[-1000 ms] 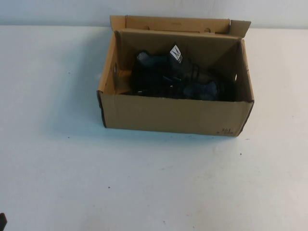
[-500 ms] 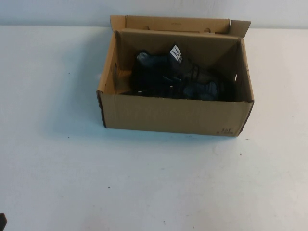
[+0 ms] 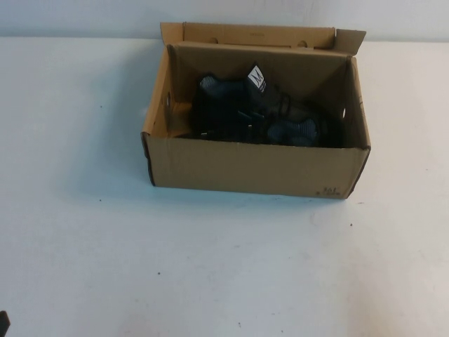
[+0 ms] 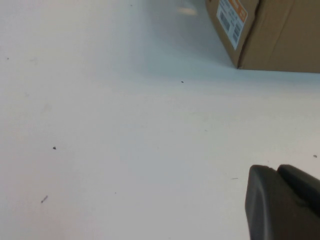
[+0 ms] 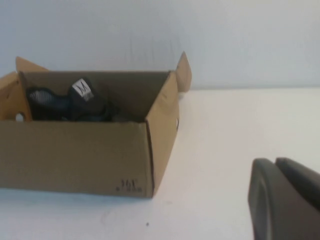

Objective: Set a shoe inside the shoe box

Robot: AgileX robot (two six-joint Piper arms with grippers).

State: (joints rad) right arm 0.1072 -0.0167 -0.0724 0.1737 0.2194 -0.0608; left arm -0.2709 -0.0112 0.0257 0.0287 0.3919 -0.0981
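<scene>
The brown cardboard shoe box (image 3: 256,168) stands open at the table's far middle, its lid flap up at the back. Black mesh sneakers (image 3: 245,109) lie inside it, one white tongue tag (image 3: 257,77) showing; the box wall hides their lower parts. The right wrist view shows the box (image 5: 75,155) and a shoe (image 5: 82,102) inside it. My left gripper (image 4: 277,169) is shut and empty, low over the bare table, well short of the box corner (image 4: 280,35). My right gripper (image 5: 275,161) is shut and empty, off to the box's right and nearer to me.
The white table (image 3: 210,267) spreads around the box on the near side and both sides. An orange and white label (image 4: 231,17) is on the box's left end. A pale wall stands behind the table.
</scene>
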